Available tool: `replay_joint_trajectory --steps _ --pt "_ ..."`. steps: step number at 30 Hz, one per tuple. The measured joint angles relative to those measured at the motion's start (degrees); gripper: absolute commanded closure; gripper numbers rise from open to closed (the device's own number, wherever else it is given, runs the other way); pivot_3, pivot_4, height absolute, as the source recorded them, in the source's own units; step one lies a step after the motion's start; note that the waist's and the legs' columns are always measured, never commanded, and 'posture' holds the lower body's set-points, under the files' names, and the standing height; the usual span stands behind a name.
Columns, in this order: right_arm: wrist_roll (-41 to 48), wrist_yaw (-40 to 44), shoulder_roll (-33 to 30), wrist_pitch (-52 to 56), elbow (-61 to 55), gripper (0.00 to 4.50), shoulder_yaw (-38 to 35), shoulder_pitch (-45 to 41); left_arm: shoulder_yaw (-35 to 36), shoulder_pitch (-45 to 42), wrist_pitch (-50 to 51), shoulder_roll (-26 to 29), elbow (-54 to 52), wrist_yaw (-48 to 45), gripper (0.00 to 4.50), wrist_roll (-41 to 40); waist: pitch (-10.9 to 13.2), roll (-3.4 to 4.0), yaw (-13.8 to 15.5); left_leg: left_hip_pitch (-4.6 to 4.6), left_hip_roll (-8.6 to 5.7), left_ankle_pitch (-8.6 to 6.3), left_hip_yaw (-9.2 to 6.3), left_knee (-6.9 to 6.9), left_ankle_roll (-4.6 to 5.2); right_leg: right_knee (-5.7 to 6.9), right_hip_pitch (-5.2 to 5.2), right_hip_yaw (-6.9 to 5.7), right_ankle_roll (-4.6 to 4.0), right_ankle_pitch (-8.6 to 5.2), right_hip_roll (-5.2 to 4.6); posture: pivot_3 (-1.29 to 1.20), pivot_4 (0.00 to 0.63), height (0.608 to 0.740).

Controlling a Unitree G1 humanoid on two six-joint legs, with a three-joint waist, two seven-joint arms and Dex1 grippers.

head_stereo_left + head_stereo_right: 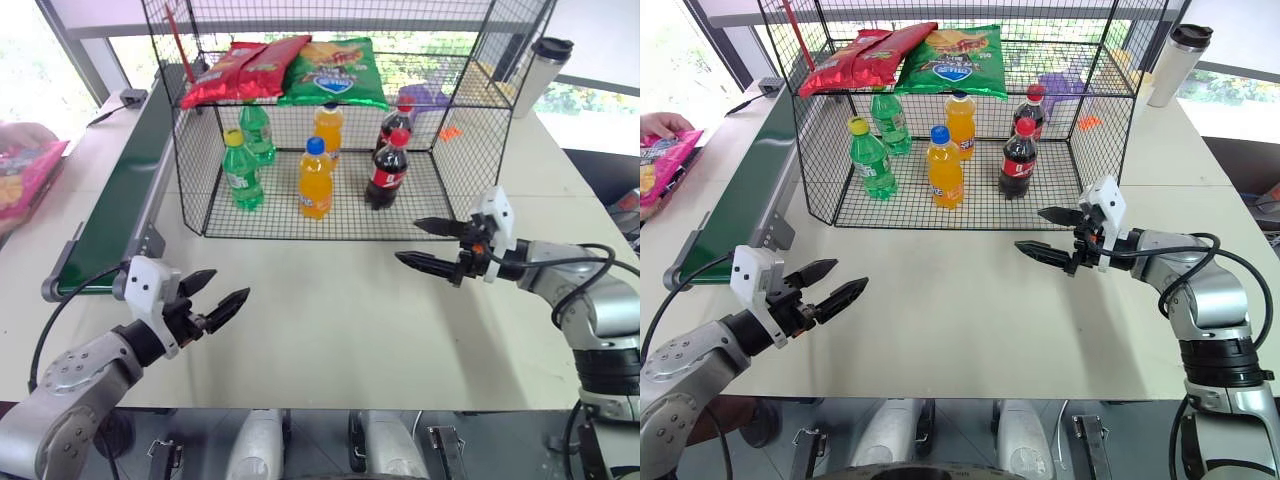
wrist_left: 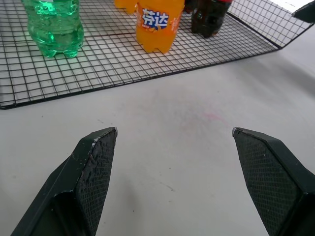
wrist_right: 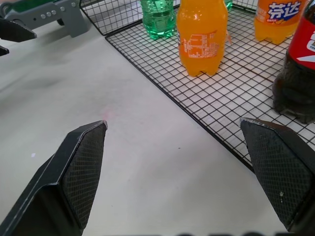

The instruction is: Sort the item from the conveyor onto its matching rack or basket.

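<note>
Pink crisp bag [image 1: 25,175] at left edge (in a person's hand), conveyor [image 1: 125,190] bare, wire cage [image 1: 330,130] upper centre, left gripper [image 1: 222,298] and right gripper [image 1: 428,245] jaws spread, grasping nothing, above the tabletop [image 1: 330,330]

The crisp bag [image 1: 25,175] is magenta-pink with pictured yellow chips. The conveyor [image 1: 135,170] has a dark-green belt in a grey frame. The cage [image 1: 330,130] is black wire mesh; on its upper tier lie two red bags [image 1: 240,68] and a green bag [image 1: 335,72] with a blue oval logo. Below stand green bottles [image 1: 241,170], orange bottles [image 1: 315,180] and dark cola bottles [image 1: 387,170] with red labels. The bench [image 1: 330,320] is off-white.
</note>
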Motion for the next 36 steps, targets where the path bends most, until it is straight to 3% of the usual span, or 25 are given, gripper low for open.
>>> replay_joint_trajectory --steps 36 --pt "-3.89 -7.49 2.28 -3.93 -1.55 0.05 0.53 1.67 -5.80 -4.67 -1.63 0.62 2.56 -0.69 0.59 6.50 0.00 0.00 0.01 -0.02 -0.01 0.00 0.01 -0.05 0.00 -0.10 0.01 -0.01 -0.01 0.01 0.05 0.00 0.150 0.740"
